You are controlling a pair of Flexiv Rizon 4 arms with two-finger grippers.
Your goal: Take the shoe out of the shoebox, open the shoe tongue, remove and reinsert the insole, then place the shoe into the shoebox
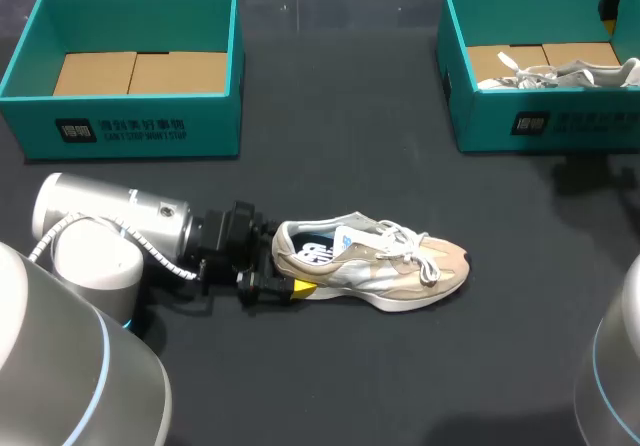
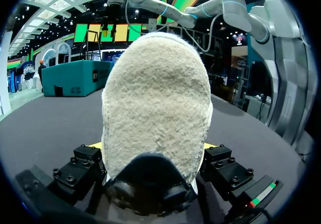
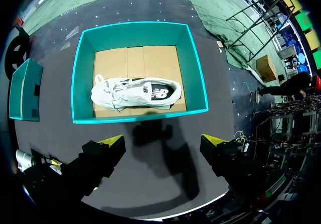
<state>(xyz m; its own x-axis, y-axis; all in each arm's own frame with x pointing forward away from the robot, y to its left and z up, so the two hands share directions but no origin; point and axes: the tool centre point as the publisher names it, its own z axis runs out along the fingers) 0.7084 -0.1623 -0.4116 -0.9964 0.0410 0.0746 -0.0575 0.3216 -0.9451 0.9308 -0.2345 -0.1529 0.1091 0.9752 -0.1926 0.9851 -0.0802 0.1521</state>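
The beige shoe [image 1: 375, 261] lies on the black table [image 1: 330, 166], its heel clamped from both sides between the fingers of the left gripper [image 1: 288, 264]. Well apart from that shoe, the right gripper [image 3: 163, 143] hangs with fingers spread above the shoebox [image 3: 80, 73] holding a white shoe [image 3: 133, 93].
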